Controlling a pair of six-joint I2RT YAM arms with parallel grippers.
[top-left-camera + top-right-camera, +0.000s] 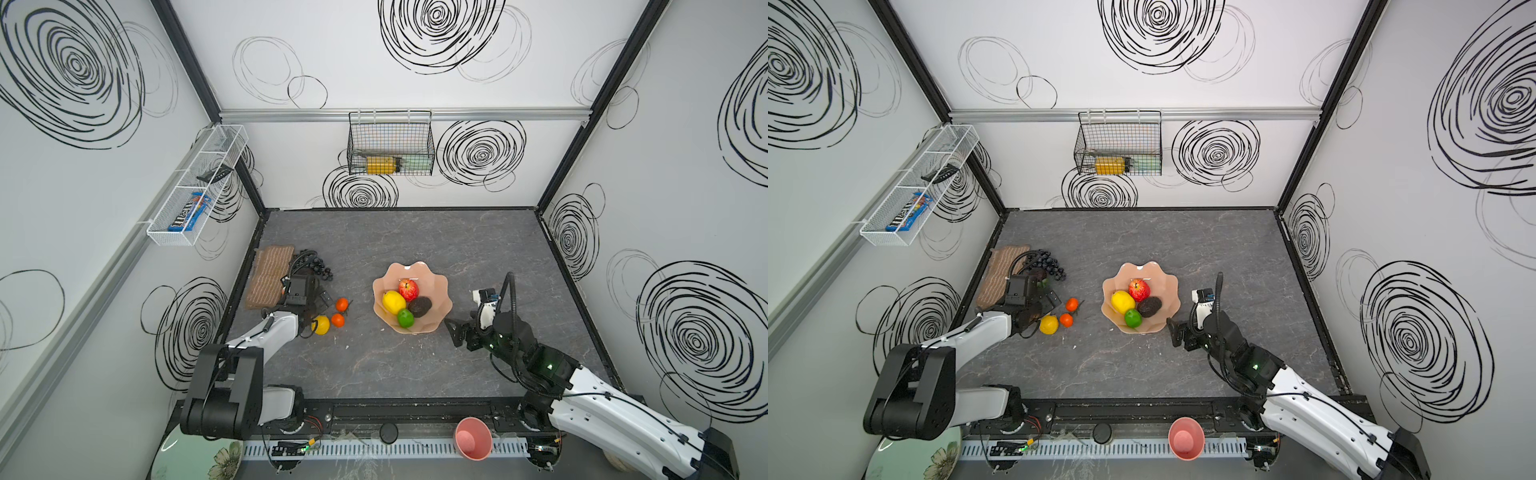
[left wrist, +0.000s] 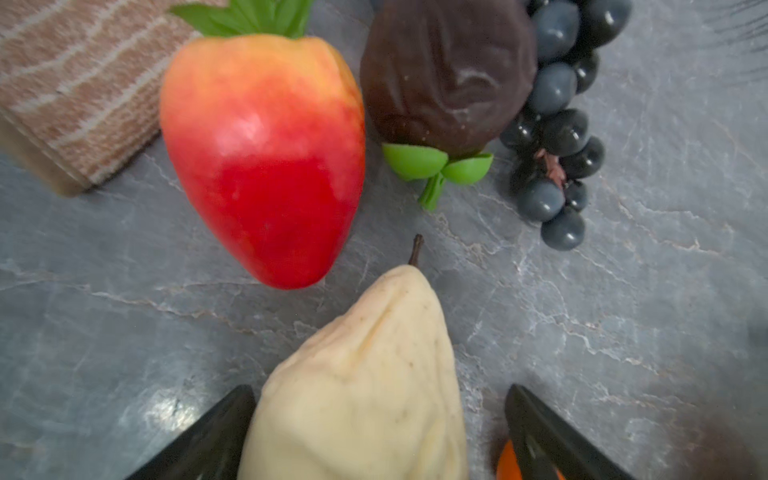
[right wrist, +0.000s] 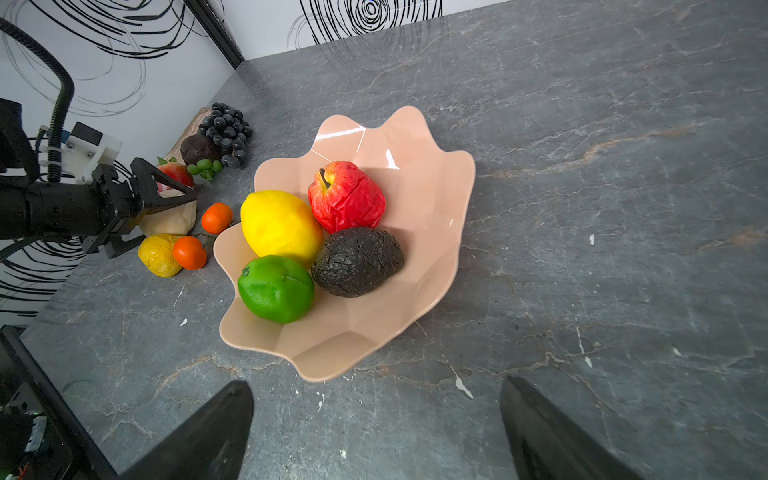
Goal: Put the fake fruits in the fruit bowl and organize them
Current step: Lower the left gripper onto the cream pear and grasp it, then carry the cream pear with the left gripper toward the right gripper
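— What's the setting?

— A grey marbled tabletop [image 1: 415, 374] boxed in by white walls [image 1: 340, 75] covered in black swirl drawings. A black wire basket [image 1: 390, 143] hangs on the back wall, and a white mesh shelf [image 1: 195, 187] on the left one.

— And the fruit bowl?

— The fruit bowl [image 1: 442, 297] sits mid-table. It holds a lemon [image 1: 393, 301], a red apple [image 1: 408, 289], an avocado [image 1: 419, 306] and a lime [image 1: 405, 318], clustered together.

— What lies outside it?

— By the left edge are a pear [image 2: 357, 340], a strawberry [image 2: 266, 162], a grape bunch [image 2: 557, 124] and a dark wrinkled fruit [image 2: 444, 70], next to a brown woven cloth [image 2: 75, 83]. Two oranges [image 1: 342, 304] and a second lemon [image 1: 321, 325] lie closer to the front.

— The grippers?

— The left gripper [image 2: 380, 392] has its fingers wide apart, one on either side of the pear, not clamped. The right gripper [image 3: 376, 384] is spread too, empty, over bare table just beside the bowl.
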